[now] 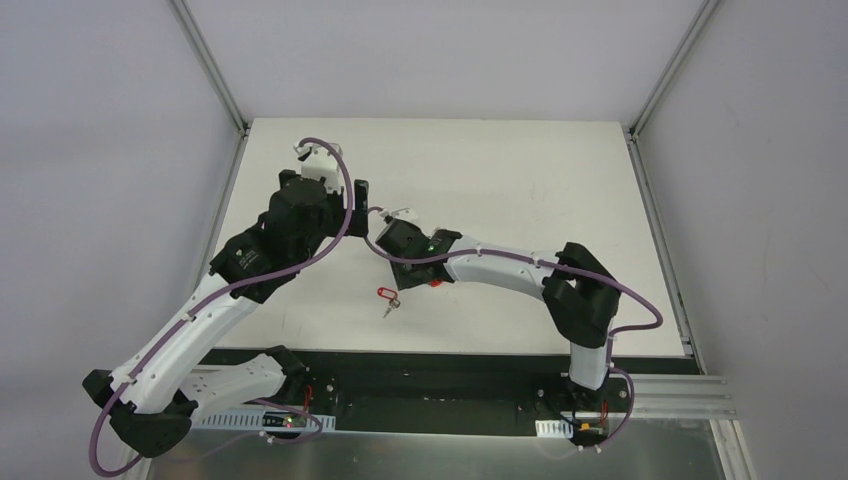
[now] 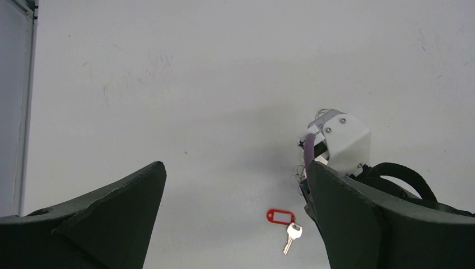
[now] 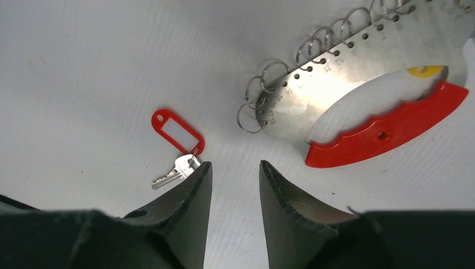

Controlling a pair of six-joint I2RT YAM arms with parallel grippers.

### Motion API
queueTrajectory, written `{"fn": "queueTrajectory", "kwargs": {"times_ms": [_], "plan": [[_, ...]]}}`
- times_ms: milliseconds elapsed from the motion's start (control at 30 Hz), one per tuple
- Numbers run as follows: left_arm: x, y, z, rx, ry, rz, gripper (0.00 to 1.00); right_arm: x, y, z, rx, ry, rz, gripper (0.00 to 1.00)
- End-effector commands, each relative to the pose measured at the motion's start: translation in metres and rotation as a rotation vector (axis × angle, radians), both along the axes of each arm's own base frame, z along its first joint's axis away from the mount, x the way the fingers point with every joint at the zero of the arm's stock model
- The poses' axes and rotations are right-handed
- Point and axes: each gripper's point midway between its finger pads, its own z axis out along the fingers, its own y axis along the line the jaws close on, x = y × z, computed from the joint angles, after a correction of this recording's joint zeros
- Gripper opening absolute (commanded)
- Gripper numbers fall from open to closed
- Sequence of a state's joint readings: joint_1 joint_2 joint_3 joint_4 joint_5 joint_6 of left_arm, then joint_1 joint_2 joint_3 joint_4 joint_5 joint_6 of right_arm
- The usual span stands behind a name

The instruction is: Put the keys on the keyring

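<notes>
My right tool (image 3: 233, 171) stands partly open, a narrow gap between its fingers and nothing in it. Just beside the finger at the view's left lies one key (image 3: 170, 177) on a red tag (image 3: 176, 132), its head partly hidden by that finger. Farther out, a metal plate (image 3: 336, 84) edged with wire rings (image 3: 259, 95) and a red grip (image 3: 386, 131) is cut off at the frame's top corner. My left tool (image 2: 235, 168) gapes wide, holding nothing. From above, the key sits near the bench's (image 1: 500, 170) near edge, about midway along; my right wrist hides most of the plate
</notes>
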State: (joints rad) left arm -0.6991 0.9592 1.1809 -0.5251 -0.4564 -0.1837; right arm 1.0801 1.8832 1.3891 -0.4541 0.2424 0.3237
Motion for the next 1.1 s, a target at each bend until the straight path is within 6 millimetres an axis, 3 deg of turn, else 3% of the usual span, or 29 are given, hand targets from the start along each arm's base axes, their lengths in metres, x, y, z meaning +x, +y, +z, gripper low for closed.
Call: {"fn": "queueTrajectory", "kwargs": {"times_ms": [0, 233, 667, 1067], "plan": [[0.000, 0.005, 0.008, -0.017, -0.029, 0.021, 1.00, 0.033, 0.001, 0.038, 0.011, -0.137, -0.044, 0.38], [-0.001, 0.012, 0.012, -0.021, -0.046, 0.054, 1.00, 0.034, 0.012, 0.025, 0.005, -0.110, -0.016, 0.34], [-0.011, 0.076, 0.035, 0.002, -0.165, 0.343, 1.00, 0.028, 0.008, -0.006, -0.027, -0.092, 0.039, 0.32], [-0.010, 0.088, 0.036, 0.014, -0.171, 0.393, 1.00, 0.022, -0.001, -0.029, -0.055, -0.083, 0.073, 0.30]]}}
